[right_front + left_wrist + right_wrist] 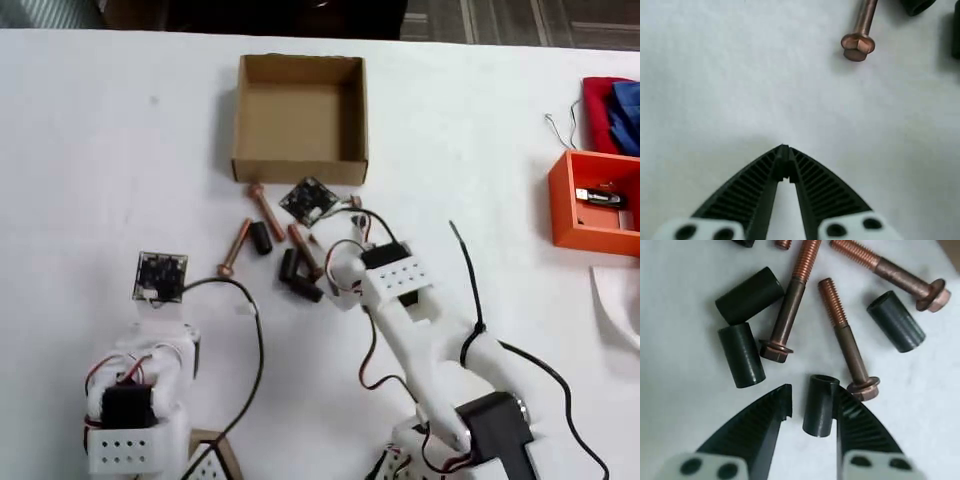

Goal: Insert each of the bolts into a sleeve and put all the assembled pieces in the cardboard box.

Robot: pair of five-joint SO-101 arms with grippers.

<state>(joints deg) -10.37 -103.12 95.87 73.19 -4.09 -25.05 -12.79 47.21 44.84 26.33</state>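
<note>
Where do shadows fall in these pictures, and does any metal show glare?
High view: the cardboard box throws a soft shadow on the table along its left wall. Left wrist view: a faint shadow lies beside the bolt head. Right wrist view: the bolts carry a mild sheen without hard glare, and the black sleeves cast soft shadows.

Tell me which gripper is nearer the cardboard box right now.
Right. The right gripper is among the bolts just in front of the cardboard box; the left gripper is farther from it, short of the bolts.
</note>
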